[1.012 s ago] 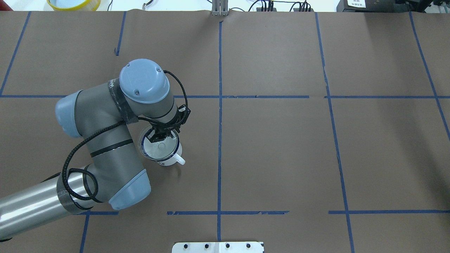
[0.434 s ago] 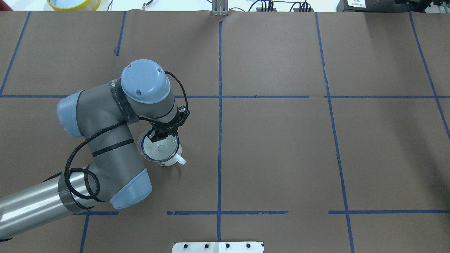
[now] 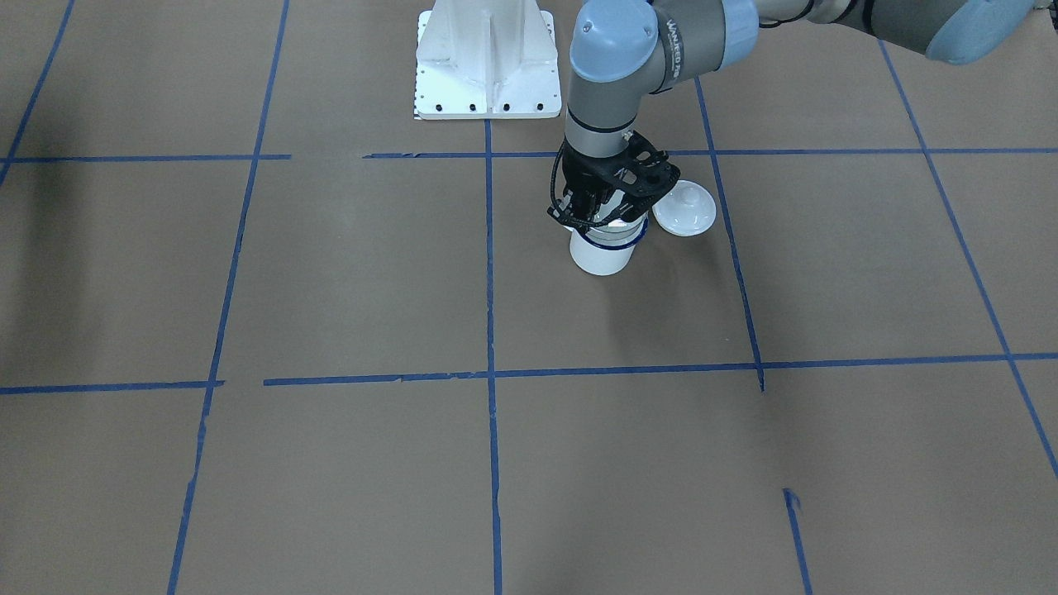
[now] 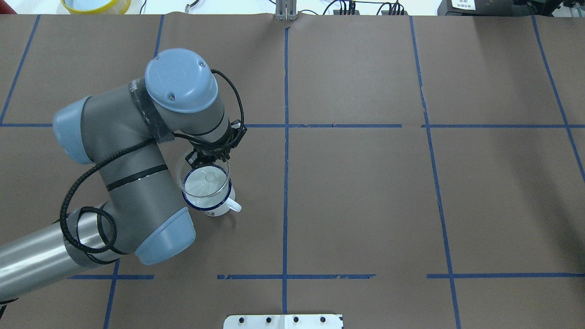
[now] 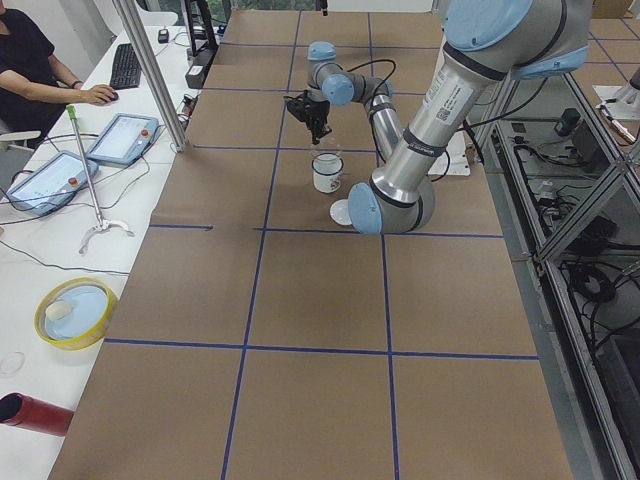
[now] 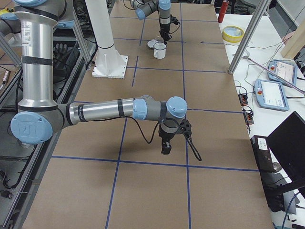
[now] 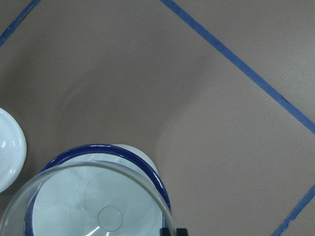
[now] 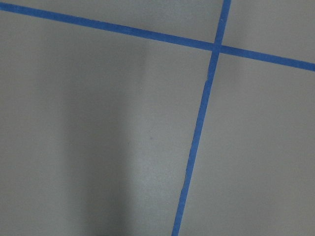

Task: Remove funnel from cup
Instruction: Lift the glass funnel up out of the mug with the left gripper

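Observation:
The cup (image 4: pixel 215 208) is a white enamel mug with a dark blue rim, standing on the brown table with its handle to the right. It also shows in the front view (image 3: pixel 601 254) and in the left wrist view (image 7: pixel 152 172). The clear funnel (image 4: pixel 202 181) hangs tilted just above the cup's mouth, its rim filling the lower left wrist view (image 7: pixel 93 209). My left gripper (image 4: pixel 206 160) is shut on the funnel's far rim. My right gripper (image 6: pixel 165 149) hovers over bare table far from the cup; I cannot tell whether it is open or shut.
A white domed lid (image 3: pixel 684 211) lies on the table right beside the cup, hidden under my left arm in the overhead view. The white stand is at the table's near edge. A yellow bowl (image 4: pixel 95 4) sits beyond the table's far left edge.
My left arm has risen and lifted the funnel up out of the cup, shifting it slightly away from the robot. The cup has stayed in place.

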{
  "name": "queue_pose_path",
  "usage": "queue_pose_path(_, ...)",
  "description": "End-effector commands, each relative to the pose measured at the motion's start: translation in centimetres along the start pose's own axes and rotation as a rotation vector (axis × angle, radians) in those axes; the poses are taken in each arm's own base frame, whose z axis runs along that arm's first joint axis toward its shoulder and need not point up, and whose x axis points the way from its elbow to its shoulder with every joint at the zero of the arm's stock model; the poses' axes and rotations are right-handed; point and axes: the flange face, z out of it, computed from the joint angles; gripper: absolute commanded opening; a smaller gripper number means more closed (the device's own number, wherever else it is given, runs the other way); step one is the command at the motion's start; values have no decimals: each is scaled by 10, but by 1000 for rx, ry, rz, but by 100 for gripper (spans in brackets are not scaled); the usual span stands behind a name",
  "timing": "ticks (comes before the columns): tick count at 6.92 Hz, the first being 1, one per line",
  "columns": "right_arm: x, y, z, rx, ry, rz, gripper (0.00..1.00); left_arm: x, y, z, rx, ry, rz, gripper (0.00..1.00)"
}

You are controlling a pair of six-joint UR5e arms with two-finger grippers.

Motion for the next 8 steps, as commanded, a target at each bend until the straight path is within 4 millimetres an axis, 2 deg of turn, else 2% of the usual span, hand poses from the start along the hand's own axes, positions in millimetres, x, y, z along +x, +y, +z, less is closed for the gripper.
queue_pose_path(1,0,0,0,0,0,0,100,9,-44,-48,67,54,-37,0)
queue_pose_path(2,0,0,0,0,0,-1,100,15,-81,-66,120,136,-75,0)
queue_pose_path(3,0,0,0,0,0,0,100,6,-108,-61,115,247,-124,0)
queue_pose_path(4,0,0,0,0,0,-1,100,4,-136,-24,74,368,-281,0)
queue_pose_path(5,0,0,0,0,0,0,100,0,-163,25,65,465,-315,0)
queue_pose_path(7,0,0,0,0,0,0,100,0,-204,83,155,699,-402,0)
queue_pose_path(8,0,0,0,0,0,0,100,-6,-195,101,185,782,-409,0)
